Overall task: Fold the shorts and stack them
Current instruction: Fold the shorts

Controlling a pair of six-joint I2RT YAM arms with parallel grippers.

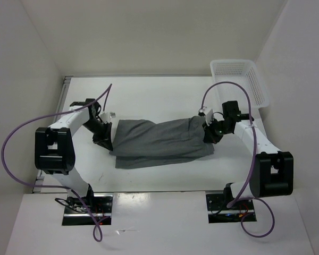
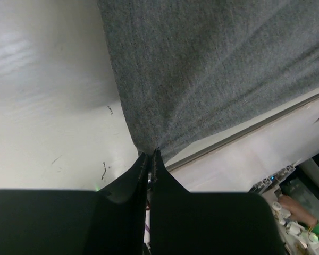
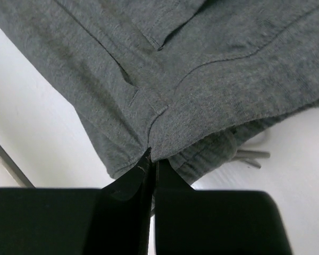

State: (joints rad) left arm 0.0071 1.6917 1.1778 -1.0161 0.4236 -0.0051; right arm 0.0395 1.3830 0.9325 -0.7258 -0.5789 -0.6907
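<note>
The grey shorts point(image 1: 159, 142) lie stretched across the middle of the white table, folded lengthwise. My left gripper point(image 1: 104, 139) is shut on the left end of the shorts; in the left wrist view the fabric point(image 2: 212, 69) is pinched at its corner between my gripper's tips point(image 2: 150, 154). My right gripper point(image 1: 210, 133) is shut on the right end, at the waistband. In the right wrist view the grey cloth point(image 3: 202, 79) with its seam and gathered waistband is pinched at the gripper's tips point(image 3: 151, 155). A drawstring end point(image 3: 250, 155) pokes out beside it.
A white plastic mesh basket point(image 1: 239, 82) stands at the back right corner of the table point(image 1: 159, 95). White walls close in the table on three sides. The table's front edge point(image 2: 244, 133) shows in the left wrist view.
</note>
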